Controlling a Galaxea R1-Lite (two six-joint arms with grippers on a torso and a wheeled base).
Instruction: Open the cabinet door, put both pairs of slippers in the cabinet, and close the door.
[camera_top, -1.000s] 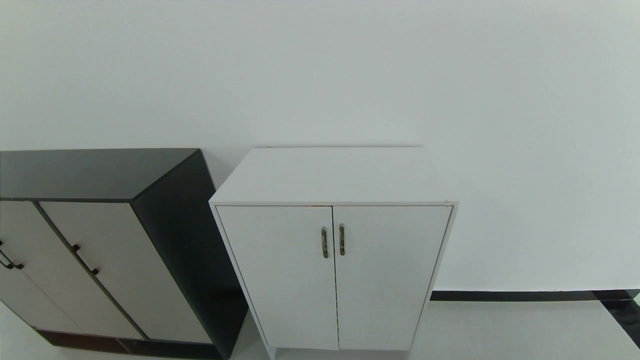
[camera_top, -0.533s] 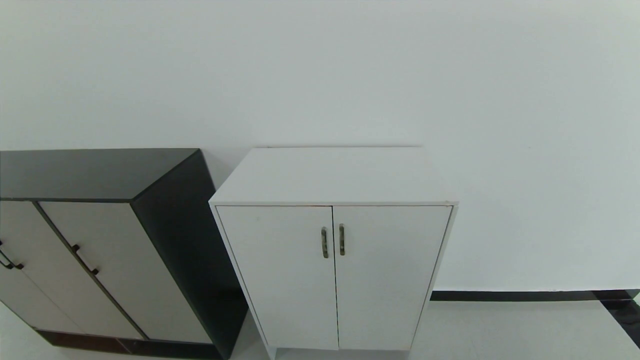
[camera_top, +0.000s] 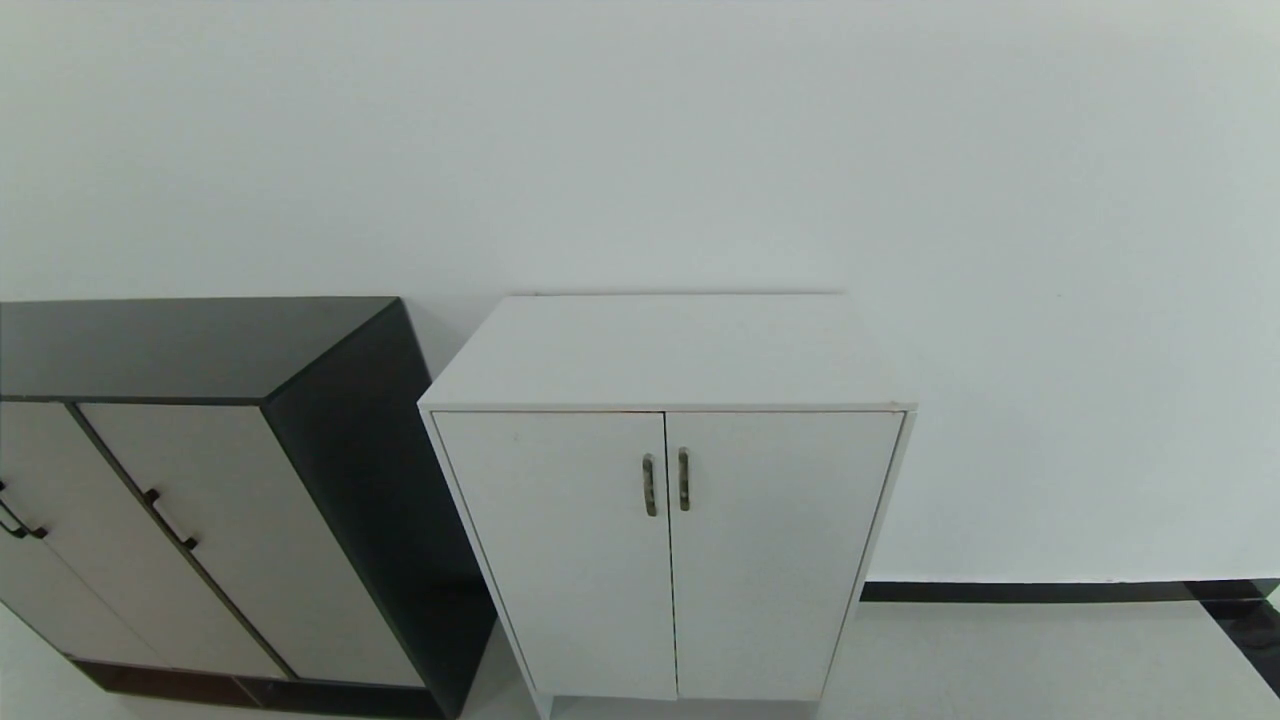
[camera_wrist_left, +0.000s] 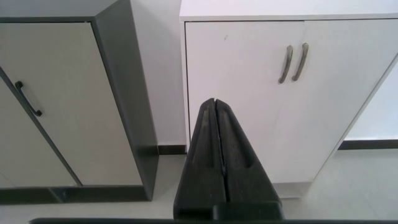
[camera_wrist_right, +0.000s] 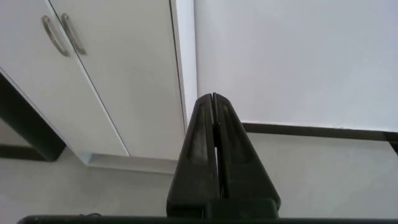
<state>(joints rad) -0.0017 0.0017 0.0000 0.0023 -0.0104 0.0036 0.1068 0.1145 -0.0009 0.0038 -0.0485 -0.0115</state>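
A white two-door cabinet (camera_top: 668, 520) stands against the wall, both doors closed, with two vertical metal handles (camera_top: 665, 483) side by side at the middle seam. In the left wrist view my left gripper (camera_wrist_left: 215, 102) is shut, fingers pressed together with nothing held, some way back from the white cabinet (camera_wrist_left: 261, 93) and pointing at its left door. In the right wrist view my right gripper (camera_wrist_right: 214, 96) is shut and empty too, low and off the cabinet's right corner (camera_wrist_right: 183, 68), with the handles (camera_wrist_right: 62, 34) farther off.
A black cabinet with grey doors (camera_top: 200, 500) stands close on the left of the white one, a narrow gap between them. Pale floor (camera_top: 1000, 670) lies open to the right, with a black skirting strip (camera_top: 1060, 590) along the wall.
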